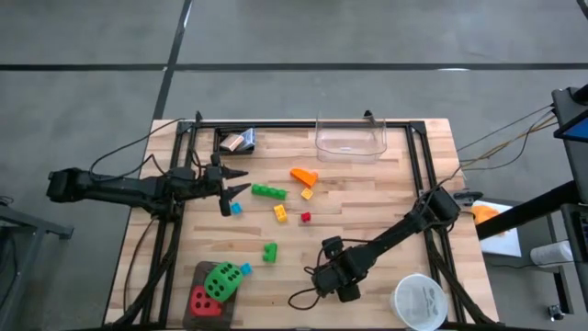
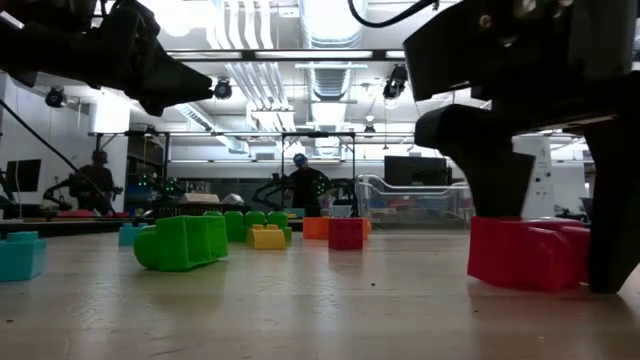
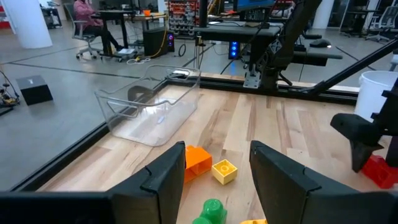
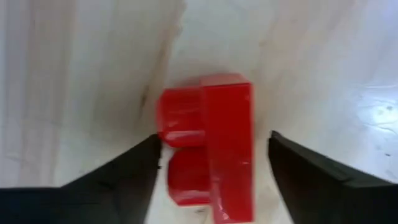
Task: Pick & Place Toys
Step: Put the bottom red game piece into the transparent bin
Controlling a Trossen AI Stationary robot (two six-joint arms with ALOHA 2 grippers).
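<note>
Right gripper [image 4: 211, 168] low over the near-middle of the table [image 1: 367, 198], jaws apart and straddling a red brick [image 4: 208, 146] that lies flat on the wood; bare wood shows on each side between brick and fingers, so no grip. In the low view the same brick [image 2: 525, 252] sits between the two dark fingers, on the board. Bowl [image 1: 420, 302] at the near right corner, just beside this arm's elbow side; open wood between gripper and the near edge. Left gripper [image 1: 230, 188] hangs at the left side of the table, jaws partly apart, nothing between them, pointing toward the middle. Ahead of it: long green brick [image 1: 269, 192], orange brick [image 1: 304, 175] with a small yellow brick [image 1: 307, 194] just beside, another yellow brick [image 1: 280, 212], small red brick [image 1: 305, 217], and a blue brick [image 1: 235, 208] just below its fingers. Second green brick [image 1: 269, 251] alone nearer the front, free wood all round it. Clear tub [image 1: 350, 138] against the far rail, right of centre, wood in front of it open. Card pack [image 1: 238, 141] at the far left corner by the rail. Green die [image 1: 220, 280] and red die [image 1: 204, 300] touching at the near left edge, a small blue brick [image 1: 245, 269] just beside the green one. Black frame rails run along the left, far and right sides. People at desks in the room beyond.
</note>
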